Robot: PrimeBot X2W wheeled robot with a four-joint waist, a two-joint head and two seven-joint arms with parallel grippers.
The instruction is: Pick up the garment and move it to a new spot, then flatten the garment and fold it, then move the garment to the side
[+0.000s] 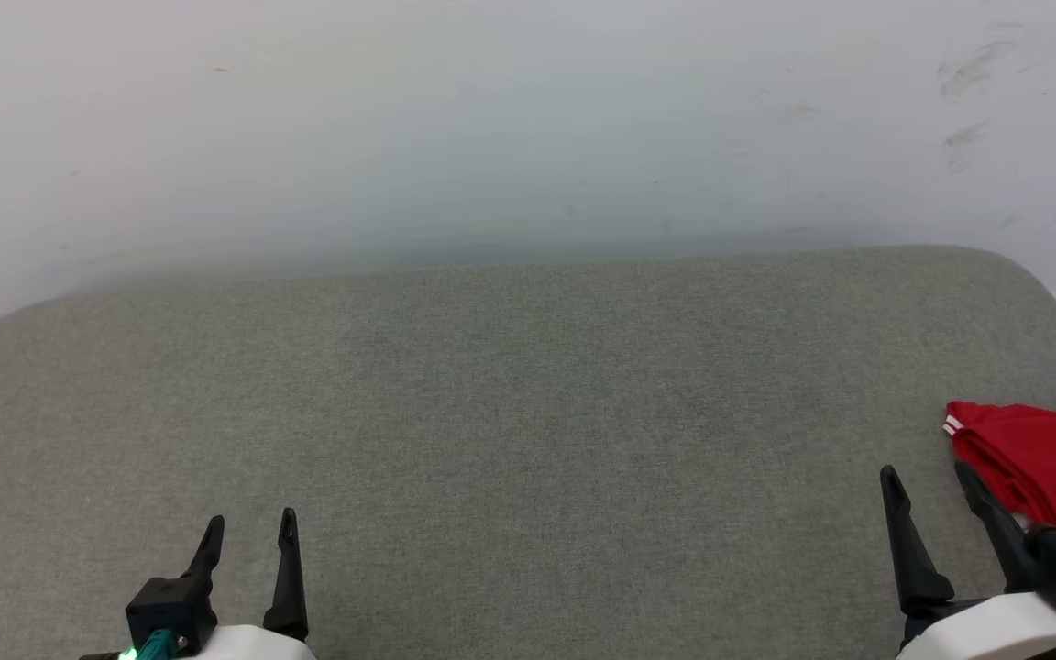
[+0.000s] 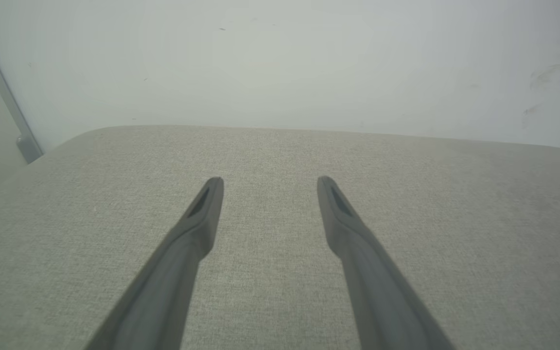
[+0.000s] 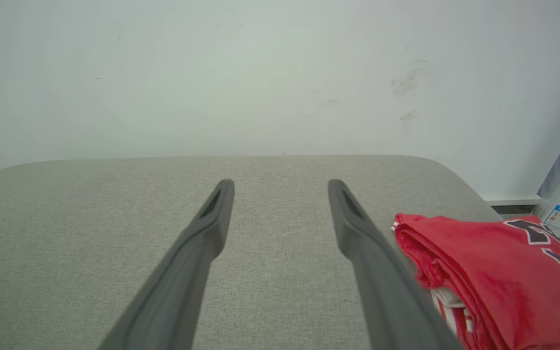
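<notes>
Grey cushion [image 1: 528, 412] holds folded garment [image 1: 1041, 458] just beside spread right pincer [image 1: 927, 472]; left pincer [image 1: 251, 520] spread too.

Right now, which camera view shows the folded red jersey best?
The right wrist view: the red jersey lies folded on the gray cushion, its stacked layers, striped trim and black lettering visible. The head view catches a red corner at the frame's right edge, beside the right gripper. The left wrist view faces cushion and wall.

Red garment [image 3: 484, 272] with black white-outlined lettering and red-and-white striped trim, grey woven cushion [image 1: 528, 412], white wall [image 1: 491, 119]
</notes>
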